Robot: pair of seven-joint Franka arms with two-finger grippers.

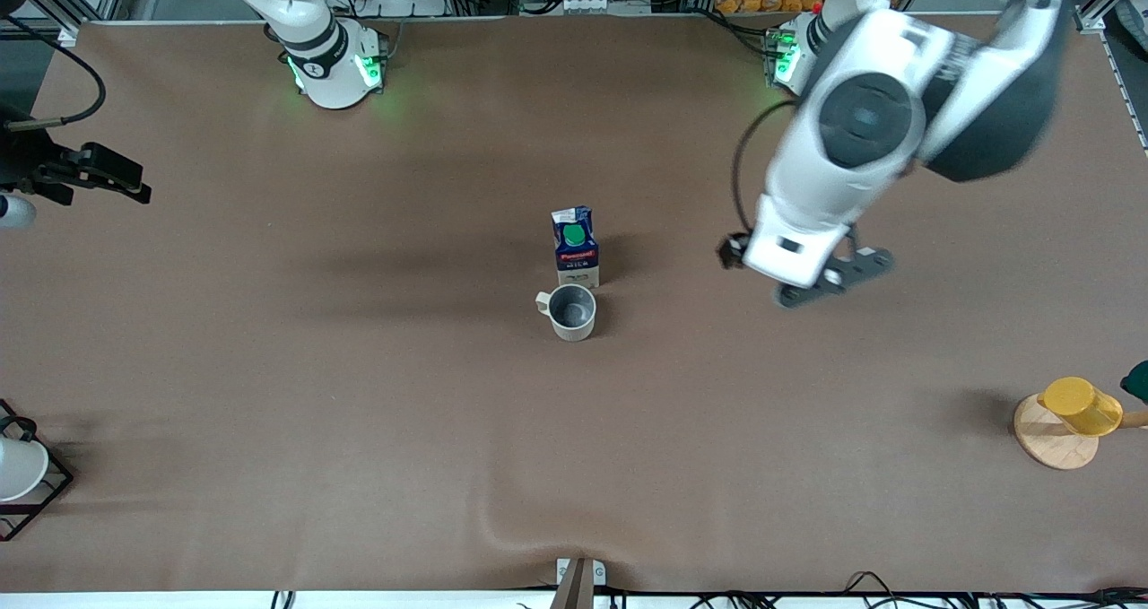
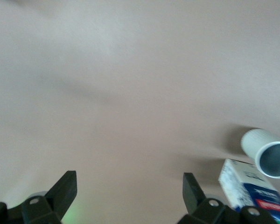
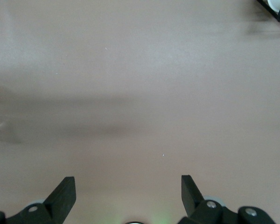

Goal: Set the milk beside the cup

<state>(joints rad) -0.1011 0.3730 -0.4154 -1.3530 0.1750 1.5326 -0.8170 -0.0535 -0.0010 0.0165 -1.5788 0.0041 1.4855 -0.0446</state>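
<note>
The milk, a dark blue carton with a green cap, stands upright in the middle of the table. The beige cup stands right beside it, nearer to the front camera, with its handle toward the right arm's end. My left gripper is open and empty above the bare table, apart from the milk, toward the left arm's end. In the left wrist view its fingers frame bare table, with the milk and cup at the edge. My right gripper waits open and empty at the right arm's end.
A yellow cup hangs on a wooden mug stand at the left arm's end, near the front camera. A white cup sits in a black wire rack at the right arm's end; the rack also shows in the right wrist view.
</note>
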